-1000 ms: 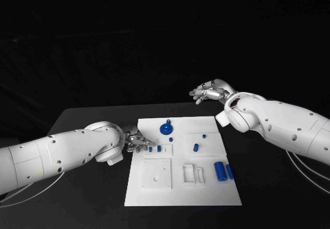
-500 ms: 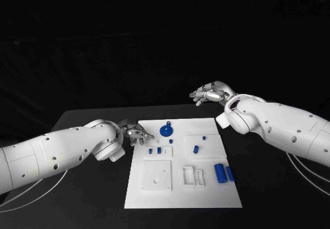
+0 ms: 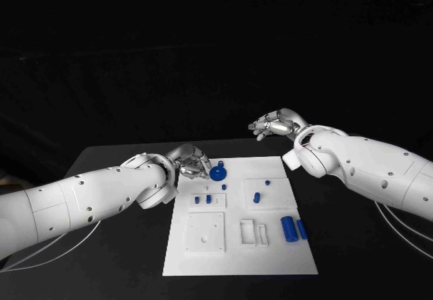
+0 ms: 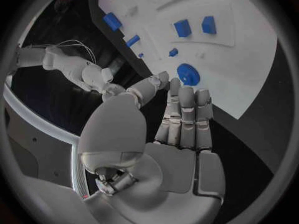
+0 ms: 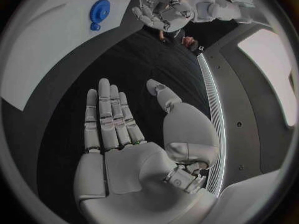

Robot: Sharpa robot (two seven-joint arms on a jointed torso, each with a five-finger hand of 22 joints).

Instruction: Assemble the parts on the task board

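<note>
A black counter (image 3: 108, 250) carries the white task board (image 3: 236, 256), which lies flat at its middle, long side running away from the robot. Bare dark counter surface shows on both sides of the board and along its near edge.

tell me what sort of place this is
Probably a robotics lab test bench: a black table bears a white task board with small blue parts, against a dark backdrop, and two white arms work over it.

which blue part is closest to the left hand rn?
The round blue gear-like disc at the board's far left corner, beside the left hand; the other blue pieces lie farther off.
</note>
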